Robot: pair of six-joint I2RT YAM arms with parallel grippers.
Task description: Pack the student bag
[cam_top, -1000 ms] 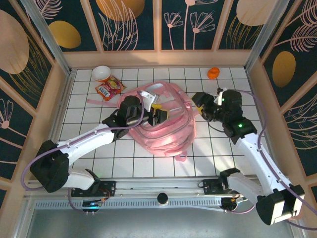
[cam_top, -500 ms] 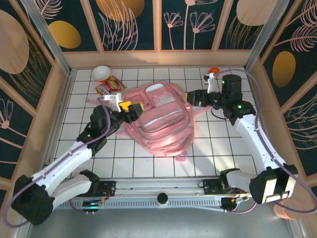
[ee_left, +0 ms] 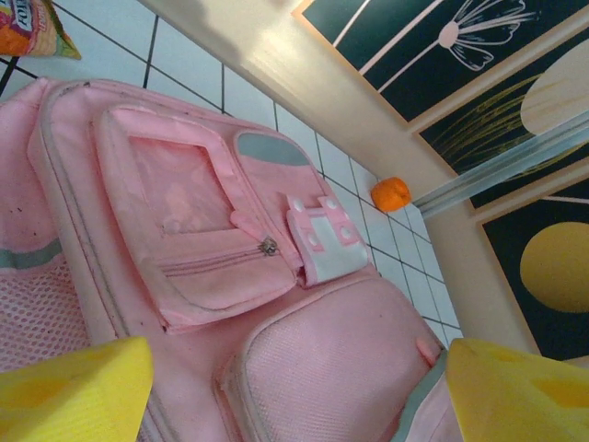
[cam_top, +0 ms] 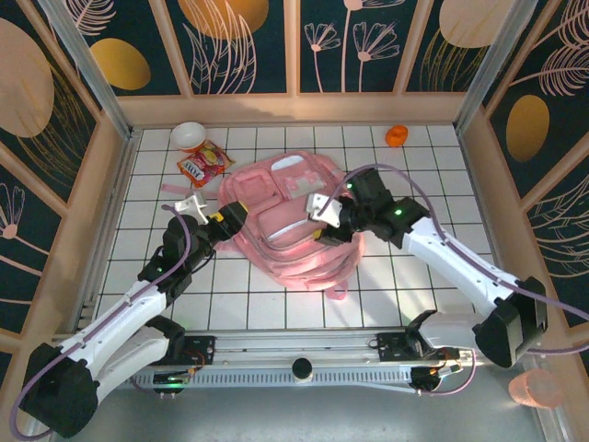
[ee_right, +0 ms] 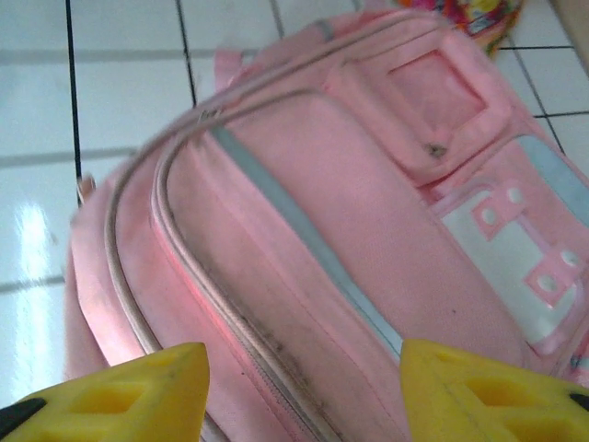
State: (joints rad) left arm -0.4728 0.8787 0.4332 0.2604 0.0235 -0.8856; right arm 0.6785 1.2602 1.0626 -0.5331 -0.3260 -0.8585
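Left pincer (cam_top: 224,219): jaws wide apart, nothing between them, at the left edge of the large soft pink fabric backpack (cam_top: 285,253).

Right pincer (cam_top: 322,221): jaws apart, empty, over the backpack's middle.

Backpack lies flat, pockets up, on the white gridded tabletop (cam_top: 414,276), between and under both pincers.

Orange crinkly snack packet (cam_top: 202,166) and white round bowl (cam_top: 189,136) lie beyond the left pincer. Small orange round object (cam_top: 396,135) sits well beyond the right pincer.

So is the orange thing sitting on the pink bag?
No, the orange thing sits on the white tiles, well apart from the bag.
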